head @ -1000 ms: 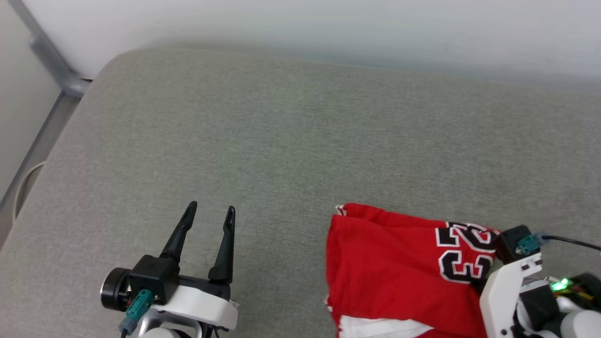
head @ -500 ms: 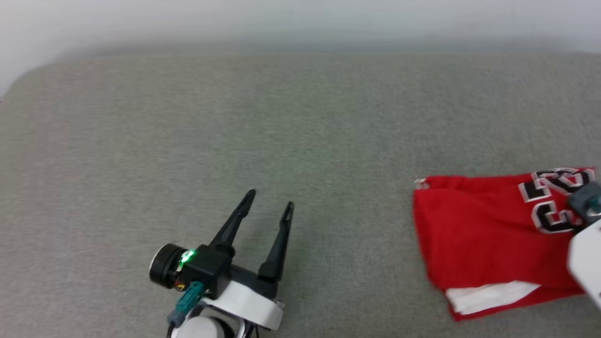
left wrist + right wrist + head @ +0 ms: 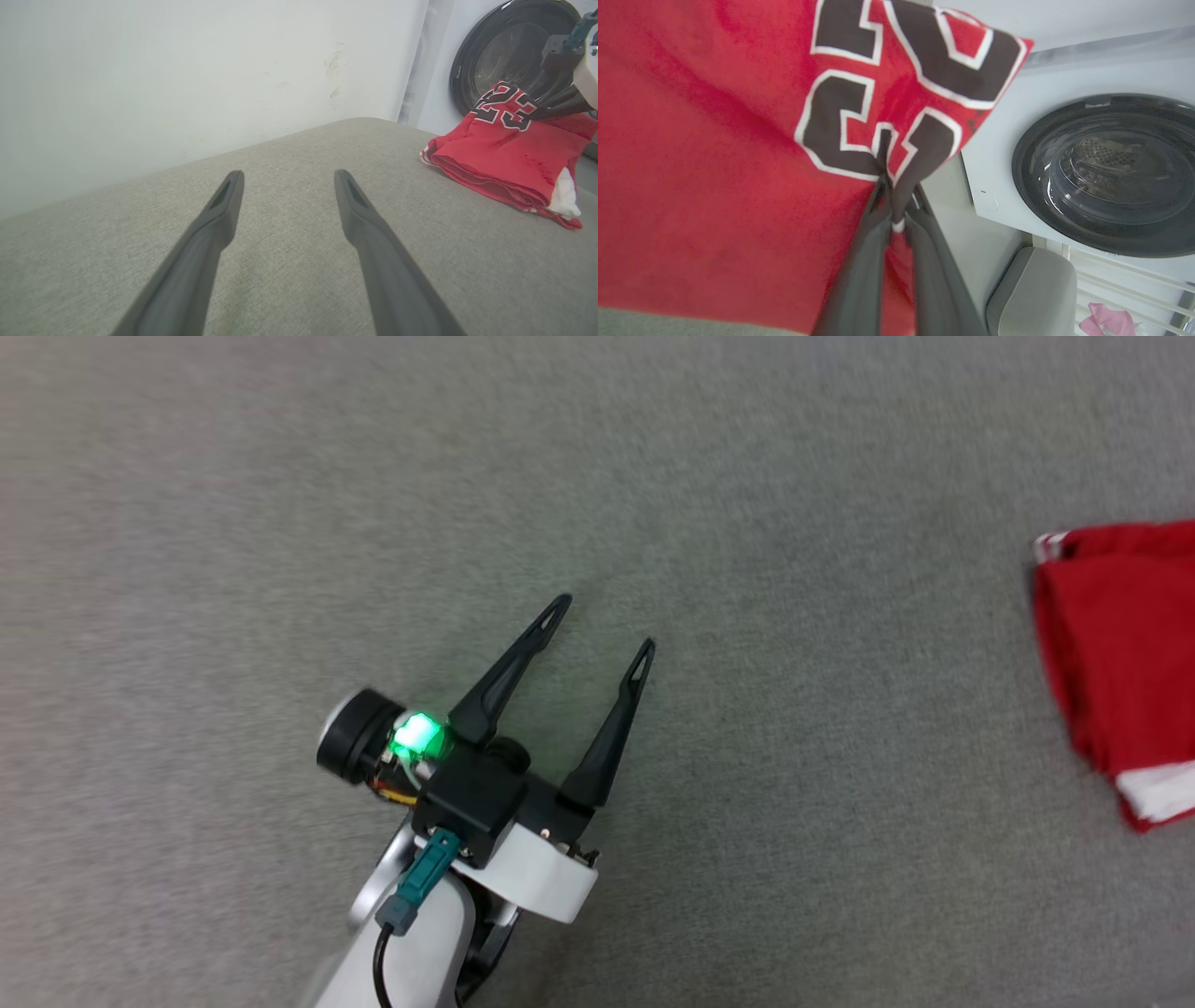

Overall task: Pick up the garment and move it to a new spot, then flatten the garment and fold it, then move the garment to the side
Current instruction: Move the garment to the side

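Grey cushion [image 3: 747,476] spreads wide beside the garment [image 3: 1111,644].

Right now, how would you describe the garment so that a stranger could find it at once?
Start at the wide grey cushion beside the white washing machine. At its end nearest the machine lies a folded garment, its edge pinched in the right gripper. It is bright red with a black, white-edged 23.

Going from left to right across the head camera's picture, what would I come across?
The left gripper with open jaws → bare stretch of grey cushion → folded red garment at the right edge.
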You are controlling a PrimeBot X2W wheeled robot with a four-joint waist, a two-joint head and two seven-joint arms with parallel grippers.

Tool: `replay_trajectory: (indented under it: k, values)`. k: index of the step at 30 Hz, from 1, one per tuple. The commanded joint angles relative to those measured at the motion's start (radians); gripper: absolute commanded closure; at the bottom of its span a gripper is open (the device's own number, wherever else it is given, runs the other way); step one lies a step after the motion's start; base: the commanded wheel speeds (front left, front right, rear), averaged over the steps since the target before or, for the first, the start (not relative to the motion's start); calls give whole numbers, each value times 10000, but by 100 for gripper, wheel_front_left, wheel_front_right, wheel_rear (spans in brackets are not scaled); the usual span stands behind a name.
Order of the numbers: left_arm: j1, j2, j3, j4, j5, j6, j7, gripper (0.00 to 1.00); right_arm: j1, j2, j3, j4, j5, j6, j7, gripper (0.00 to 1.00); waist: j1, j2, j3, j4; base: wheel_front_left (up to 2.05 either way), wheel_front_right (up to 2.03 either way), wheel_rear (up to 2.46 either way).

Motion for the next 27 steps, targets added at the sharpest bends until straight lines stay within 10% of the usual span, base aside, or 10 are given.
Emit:
replay_trajectory:
  k: [1, 19, 20, 21, 27]
  values:
    - [-363, 151, -87, -189, 121, -17, -21, 0, -539, 177, -227, 540, -229, -20, -391, 100, -1, -1, 1058, -802, 0, 0, 0]
    - [-1155, 528, -454, -1787, 154, 75, 688, 0, -2969, 1611, -2472, 4666, -2346, -21, -2646, 100, -1, -1, 2049, -670, 0, 0, 0]
    - [-1129, 513, -461, -1758, 133, 99, 653, 0, -2999, 1667, -2569, 4766, -2480, -21, -2710, 31, -1, -1, 1999, -634, 0, 0, 0]
    - [-970, 413, -463, -1366, -43, 215, 398, 0, -3044, 1954, -2823, 5012, -3008, -20, -3038, 0, -1, -1, 1392, -413, 0, 0, 0]
    - [-469, 400, -133, -605, -422, 467, 125, 0, -3021, 2283, -2717, 4741, -2892, -20, -3392, 0, -1, -1, 201, -253, 0, 0, 0]
